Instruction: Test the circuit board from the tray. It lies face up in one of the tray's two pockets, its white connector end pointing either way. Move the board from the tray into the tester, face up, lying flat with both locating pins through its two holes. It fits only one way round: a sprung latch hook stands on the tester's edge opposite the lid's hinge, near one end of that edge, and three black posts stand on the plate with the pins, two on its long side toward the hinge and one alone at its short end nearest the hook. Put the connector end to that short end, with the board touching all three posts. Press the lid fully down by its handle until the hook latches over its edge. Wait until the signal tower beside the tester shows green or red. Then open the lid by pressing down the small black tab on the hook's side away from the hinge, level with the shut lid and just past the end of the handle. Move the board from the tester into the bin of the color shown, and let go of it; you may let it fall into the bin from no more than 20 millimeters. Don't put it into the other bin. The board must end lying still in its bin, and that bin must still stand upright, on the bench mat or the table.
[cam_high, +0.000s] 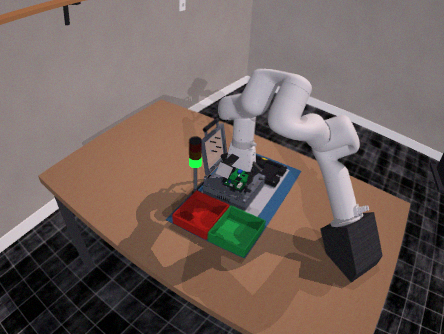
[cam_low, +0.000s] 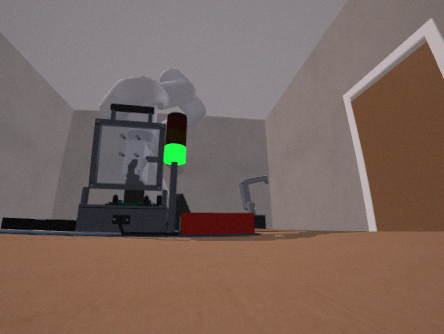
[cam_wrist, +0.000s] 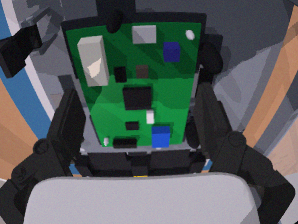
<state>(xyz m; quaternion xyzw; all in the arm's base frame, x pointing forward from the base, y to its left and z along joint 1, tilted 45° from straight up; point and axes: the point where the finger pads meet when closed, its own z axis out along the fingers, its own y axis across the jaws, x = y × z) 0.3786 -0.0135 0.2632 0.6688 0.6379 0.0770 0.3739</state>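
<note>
The green circuit board (cam_wrist: 136, 83) lies face up on the plate of the grey tester (cam_high: 232, 191); its white connector (cam_wrist: 92, 60) is at the upper left in the wrist view. My gripper (cam_wrist: 137, 100) is open, low over the board, with one black finger on each long side of it; I cannot tell whether they touch it. The board also shows in the top view (cam_high: 236, 181) under the gripper (cam_high: 239, 172). The tester's clear lid (cam_high: 215, 145) (cam_low: 127, 150) stands open and upright. The signal tower (cam_high: 195, 162) shows green (cam_low: 175, 154).
The red bin (cam_high: 201, 214) and the green bin (cam_high: 237, 230) stand side by side on the blue mat in front of the tester. The black tray (cam_high: 272, 172) lies behind the tester. The red bin also shows in the exterior view (cam_low: 217, 223).
</note>
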